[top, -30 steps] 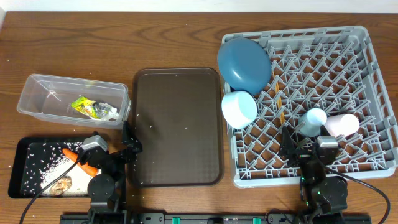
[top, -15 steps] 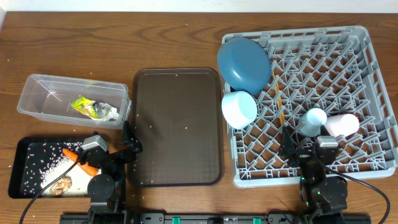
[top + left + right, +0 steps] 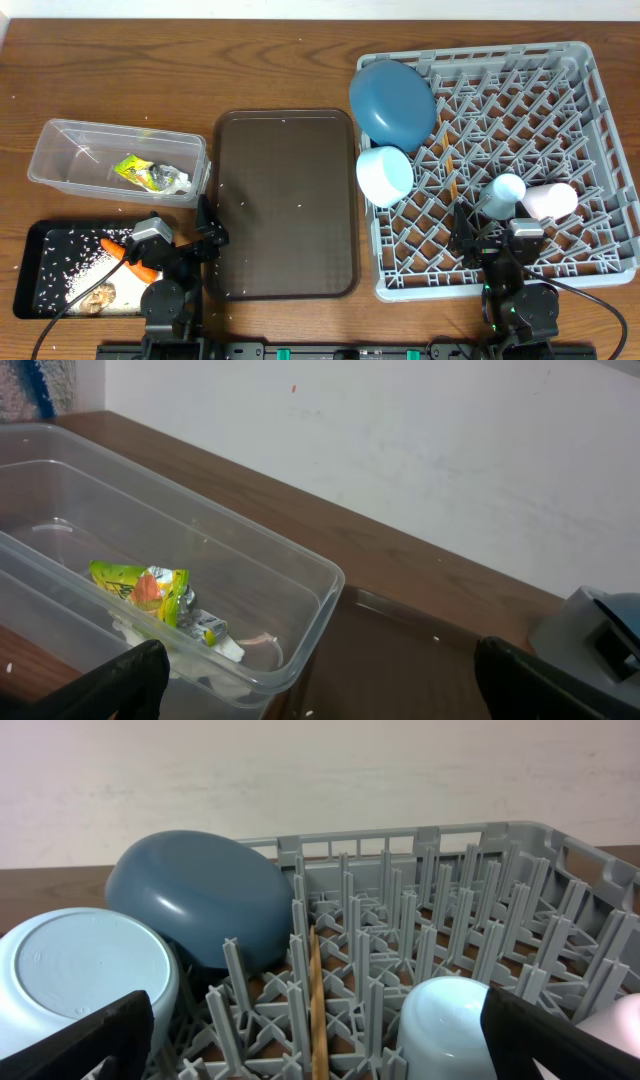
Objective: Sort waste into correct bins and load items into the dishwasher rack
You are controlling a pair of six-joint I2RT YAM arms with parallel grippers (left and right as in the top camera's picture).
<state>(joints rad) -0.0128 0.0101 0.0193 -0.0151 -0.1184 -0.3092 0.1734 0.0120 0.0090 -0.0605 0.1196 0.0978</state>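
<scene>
Nothing has moved since the earlier frame: both arms sit parked at the near edge of the table and every object lies where it was.

Overhead view: the left gripper (image 3: 208,232) rests between the black tray (image 3: 30,235) and the brown serving tray (image 3: 285,200), holding nothing. The right gripper (image 3: 462,232) sits over the near edge of the dishwasher rack (image 3: 590,150), also empty. A clear tub (image 3: 60,135) at the far left holds the yellow-green wrapper (image 3: 150,174) with its tissue. The black tray holds the carrot (image 3: 118,250), the brown food lump (image 3: 97,297) and scattered rice grains (image 3: 55,265). In the rack are the blue bowl (image 3: 392,100), the white bowl (image 3: 384,175), the light-blue cup (image 3: 505,190), the pink cup (image 3: 550,200) and the chopsticks (image 3: 451,170). A few pale specks remain on the serving tray.

Left wrist view: the two fingers show at the lower corners, spread wide with nothing between them. Beyond them the wrapper lies inside the tub.

Right wrist view: the fingers are likewise spread wide and empty. The blue bowl leans against the pegs with the white bowl beside it, the chopsticks lie flat among the pegs, and the light-blue cup sits to the right.

With all waste binned, all dishes racked and nothing moving, the task appears finished.
</scene>
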